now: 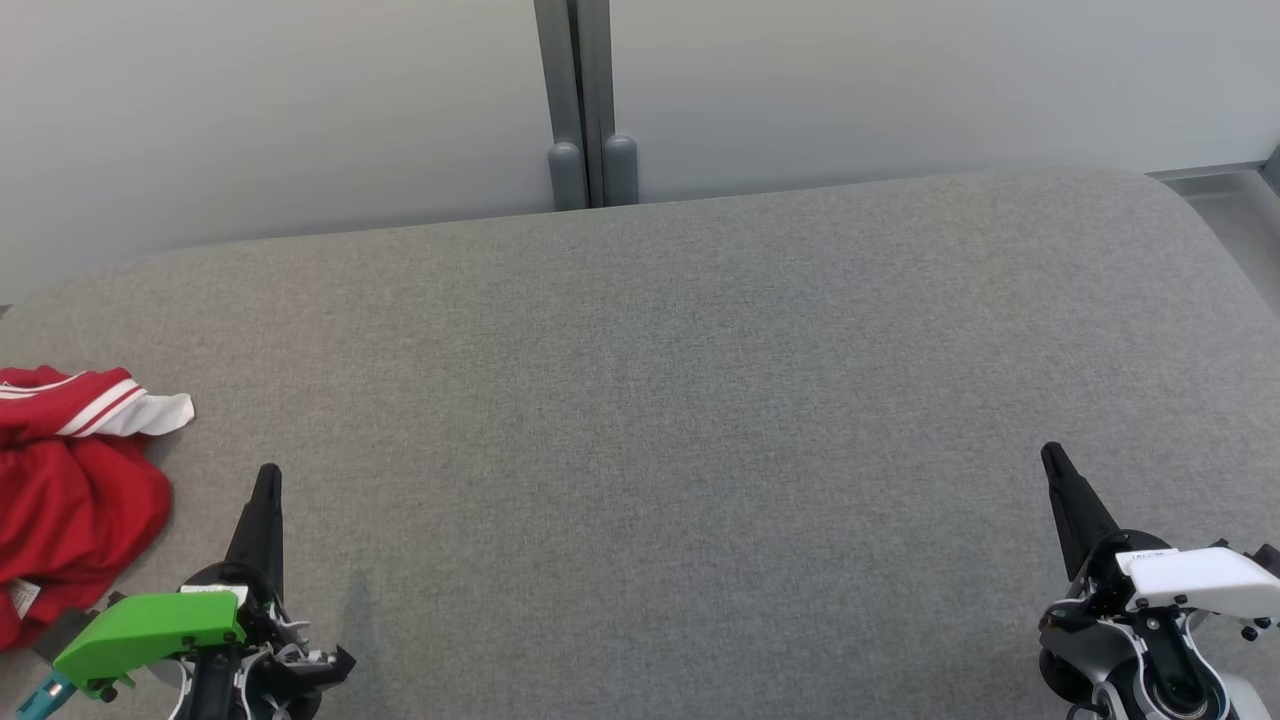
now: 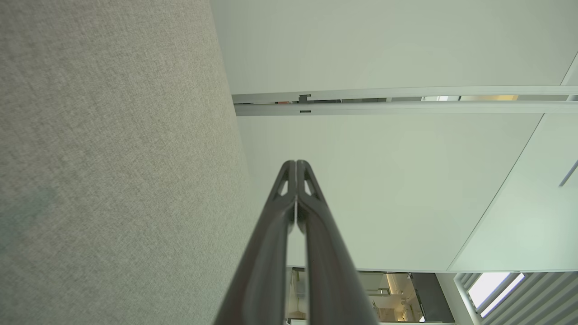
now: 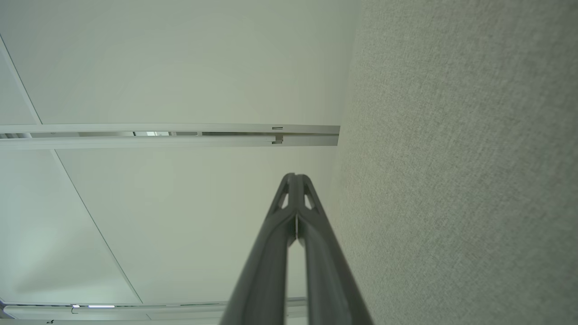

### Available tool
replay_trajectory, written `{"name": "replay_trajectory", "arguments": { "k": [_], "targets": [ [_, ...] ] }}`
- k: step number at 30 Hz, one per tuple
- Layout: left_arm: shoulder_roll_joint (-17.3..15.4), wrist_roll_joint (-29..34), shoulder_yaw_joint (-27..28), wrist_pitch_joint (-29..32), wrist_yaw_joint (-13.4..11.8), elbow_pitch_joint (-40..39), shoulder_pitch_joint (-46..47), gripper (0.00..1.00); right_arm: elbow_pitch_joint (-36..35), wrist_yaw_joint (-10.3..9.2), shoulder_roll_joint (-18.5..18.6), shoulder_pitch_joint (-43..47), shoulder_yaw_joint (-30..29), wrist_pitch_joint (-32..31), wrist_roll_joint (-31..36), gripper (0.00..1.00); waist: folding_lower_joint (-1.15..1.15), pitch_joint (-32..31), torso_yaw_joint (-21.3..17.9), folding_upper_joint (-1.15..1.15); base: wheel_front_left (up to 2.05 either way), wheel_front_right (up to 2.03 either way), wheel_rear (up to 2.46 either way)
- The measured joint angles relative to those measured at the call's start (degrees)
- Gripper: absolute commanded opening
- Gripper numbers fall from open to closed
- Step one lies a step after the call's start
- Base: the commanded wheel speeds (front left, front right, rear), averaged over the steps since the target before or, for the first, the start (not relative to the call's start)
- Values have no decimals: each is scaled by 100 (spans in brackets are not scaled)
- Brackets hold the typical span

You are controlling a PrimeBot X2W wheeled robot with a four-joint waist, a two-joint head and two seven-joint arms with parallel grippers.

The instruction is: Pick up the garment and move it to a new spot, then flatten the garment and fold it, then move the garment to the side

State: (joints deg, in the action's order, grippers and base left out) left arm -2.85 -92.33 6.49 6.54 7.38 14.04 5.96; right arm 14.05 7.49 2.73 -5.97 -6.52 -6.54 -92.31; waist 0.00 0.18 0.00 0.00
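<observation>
An office-like room: pale partition panels [image 1: 300, 100] behind a grey fabric-covered table [image 1: 650, 400].

The grey surface [image 1: 640, 420] gives wide free passage, bounded by the red garment [image 1: 70, 500] at its left edge and the wall [image 1: 300, 100] behind.

**Woven cloth and smooth plastic**

We see the table [image 1: 700, 400] covered in matt grey cloth, coarsely woven. The garment [image 1: 70, 500] is soft red fabric. Our left gripper [image 1: 267, 478] carries a smooth green plastic shell, our right gripper [image 1: 1052, 458] a white one.
</observation>
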Motion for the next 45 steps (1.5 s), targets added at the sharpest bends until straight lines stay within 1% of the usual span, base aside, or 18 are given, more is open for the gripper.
{"name": "replay_trajectory", "arguments": {
  "k": [1,2,9,14,22,33,45],
  "targets": [
    [0,0,0,0,0,0,0,0,0,0,0,0,0,0,0,0,0,0,0,0,0,0,0],
    [0,0,0,0,0,0,0,100,0,0,0,0,0,0,0,100,0,0,0,0,0,0,0],
    [54,25,-47,-54,-16,302,-213,100,252,-2,-81,192,46,51,25,100,0,5,0,0,0,0,0],
    [3,383,-112,-199,-16,345,-204,100,253,-2,-41,167,141,187,332,100,0,17,2,0,0,0,0],
    [-60,1499,-144,-417,-16,320,-186,100,224,-2,-18,44,163,410,1404,100,0,43,7,0,0,0,0],
    [-215,2932,-407,-670,-41,353,-100,100,135,-2,-10,-110,367,665,2873,100,0,70,13,0,0,0,0],
    [-360,4036,-675,-931,-211,465,-43,100,215,-2,-8,-240,501,920,4161,100,0,89,14,0,0,0,0]
  ]
}}
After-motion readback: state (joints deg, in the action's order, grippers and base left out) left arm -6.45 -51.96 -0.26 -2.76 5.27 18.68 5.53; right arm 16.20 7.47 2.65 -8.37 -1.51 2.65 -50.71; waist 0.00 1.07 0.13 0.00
